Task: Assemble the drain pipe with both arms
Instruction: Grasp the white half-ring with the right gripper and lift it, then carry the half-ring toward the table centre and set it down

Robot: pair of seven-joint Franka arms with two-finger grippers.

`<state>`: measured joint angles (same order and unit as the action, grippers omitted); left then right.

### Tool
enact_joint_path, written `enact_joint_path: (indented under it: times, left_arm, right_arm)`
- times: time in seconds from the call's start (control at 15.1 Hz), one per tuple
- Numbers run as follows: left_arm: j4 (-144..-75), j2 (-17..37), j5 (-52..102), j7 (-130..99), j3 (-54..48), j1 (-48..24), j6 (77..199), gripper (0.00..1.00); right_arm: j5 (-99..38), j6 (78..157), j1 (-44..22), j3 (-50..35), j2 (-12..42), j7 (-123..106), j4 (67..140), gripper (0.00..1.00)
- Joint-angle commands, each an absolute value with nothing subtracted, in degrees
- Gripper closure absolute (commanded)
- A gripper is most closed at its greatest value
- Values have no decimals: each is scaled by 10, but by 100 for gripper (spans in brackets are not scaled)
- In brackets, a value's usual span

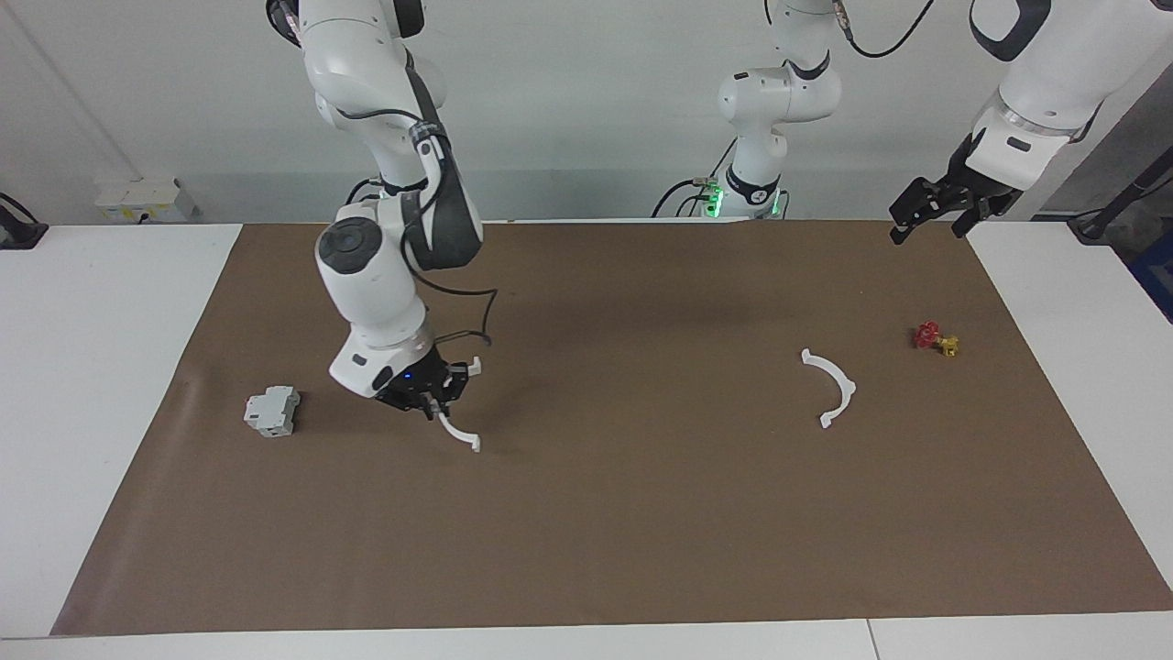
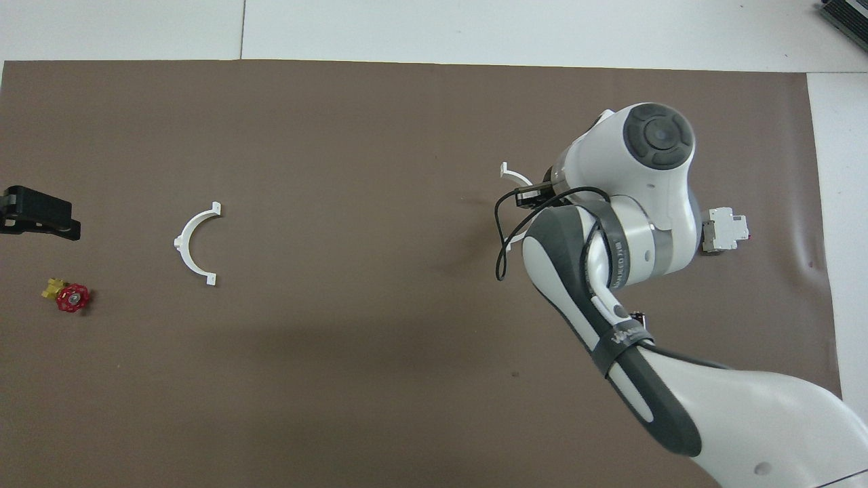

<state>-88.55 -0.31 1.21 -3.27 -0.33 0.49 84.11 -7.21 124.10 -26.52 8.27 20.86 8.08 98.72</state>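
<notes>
Right gripper [image 1: 429, 401]: left of centre in the facing view, raised over the brown mat, its fingers clamped on one white half-ring.
Held half-ring [image 1: 458, 431]: hangs from the right gripper, about level, both tabbed ends well above the mat; from overhead both its ends show, one on each side of the fingers.
Other half-ring [image 1: 832, 387]: lies flat on the mat, right of centre in the facing view, untouched, well apart from the held one; left of centre from overhead [image 2: 194, 242].
Left gripper [image 1: 935, 214]: upper right of the facing view, up in the air over the mat's corner, jaws spread wide with nothing in them; the arm waits.
Red-and-yellow valve [image 1: 936, 339]: on the mat below the left gripper in the facing view, near the lying half-ring.
Grey-white block [image 1: 271, 411]: on the mat at the left of the facing view, beside the right arm's wrist.
Brown mat [image 1: 641, 532]: covers most of the white table.
</notes>
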Motion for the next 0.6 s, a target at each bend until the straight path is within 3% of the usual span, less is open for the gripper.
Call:
enact_joint_path:
  times: [0.0,0.53]
  left_arm:
    - [-886,-8,14,-30,-4,10,832,0]
    - [-886,-8,14,-30,-4,10,832,0]
  right_arm:
    - [-48,1261,-311,84,228,162,981,100]
    - [-10,1298,-383,83,247,177,1017,100]
